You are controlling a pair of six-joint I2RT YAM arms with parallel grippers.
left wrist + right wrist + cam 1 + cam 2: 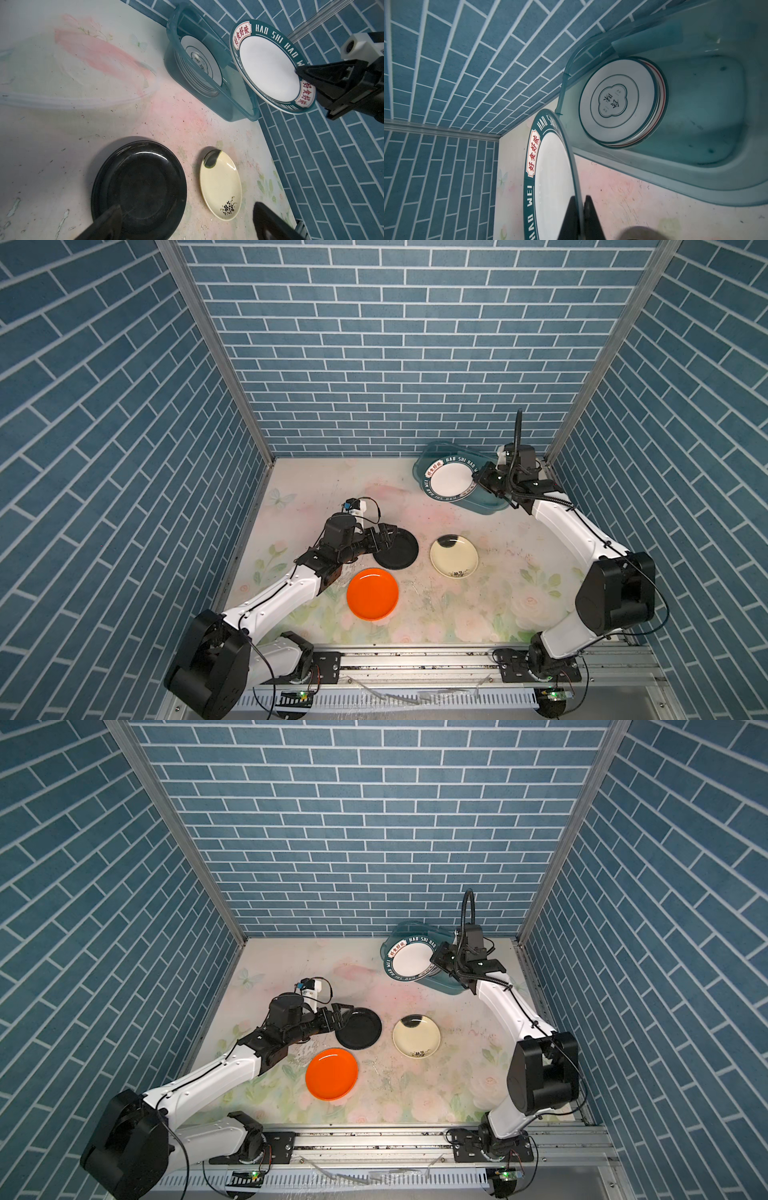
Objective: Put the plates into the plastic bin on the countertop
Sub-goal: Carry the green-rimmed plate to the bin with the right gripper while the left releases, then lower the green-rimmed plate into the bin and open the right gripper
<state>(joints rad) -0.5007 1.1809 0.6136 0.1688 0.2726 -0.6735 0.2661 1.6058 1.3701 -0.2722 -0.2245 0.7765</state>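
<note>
- Pinching the edge of a teal-rimmed white plate (451, 477), the right gripper (580, 199) is clamped tight, one finger on each face. The plate hangs tilted above the plastic bin (486, 506), not yet lowered in.
- That bin sits at 1 o'clock on the countertop (332, 497). A stack of white printed plates (616, 104) lies flat in one end of it.
- Spread as wide as it goes and holding nothing, the left gripper (386, 537) hovers at the 9 o'clock edge of the black plate (401, 551). It does not touch the plate.
- A cream plate (454, 558) with a black blot lies at 3 o'clock from the black one, apart. An orange plate (372, 594) lies at 7 o'clock, just beside it.
- Handling, as a judgement: the plates look rigid, glossy and slick, and may chip if dropped.
- The raised rim is the only purchase on a flat-lying plate, so one finger should go under the lip and one above.
- A rim grip leaves the plate levering on the fingers, so it should be set down gently.
- The held plate is white at its centre. Its teal band carries "HAO SHI HAO WEI" and red characters in pale panels.
</note>
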